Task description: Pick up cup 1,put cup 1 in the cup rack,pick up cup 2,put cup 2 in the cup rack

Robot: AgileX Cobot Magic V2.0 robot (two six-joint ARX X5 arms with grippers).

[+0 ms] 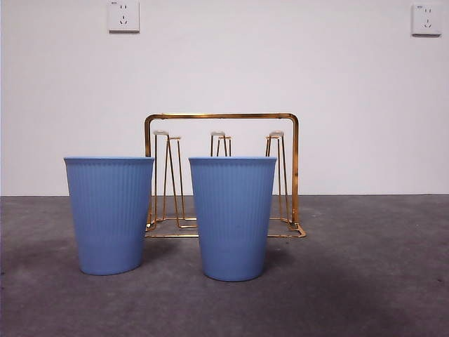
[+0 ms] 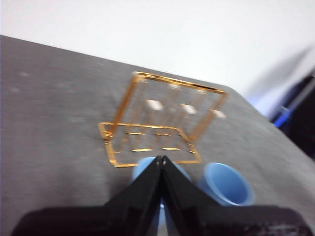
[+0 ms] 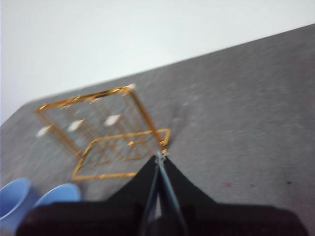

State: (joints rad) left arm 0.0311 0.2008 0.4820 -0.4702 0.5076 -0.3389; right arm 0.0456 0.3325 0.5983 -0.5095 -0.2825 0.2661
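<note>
You are at the very start: neither cup has been lifted, so the first pick-up is the step in hand. In the front view the left blue cup (image 1: 109,214) stands left of centre and the right blue cup (image 1: 233,217) at centre, both upright, mouths up, on the grey table (image 1: 379,281). The cup rack (image 1: 222,175) stands just behind them in the middle of the frame, its prongs bare.

No arm shows in the front view. The left gripper (image 2: 161,160) is clenched with nothing held, its tips meeting over one cup rim at the lower centre of its wrist view. The right gripper (image 3: 160,156) is likewise pressed together and empty, with both cups in the lower left corner of its view.

For the next move, I judge you must spread one gripper's jaws, descend onto a cup's rim, and plan to invert the cup over a prong.
</note>
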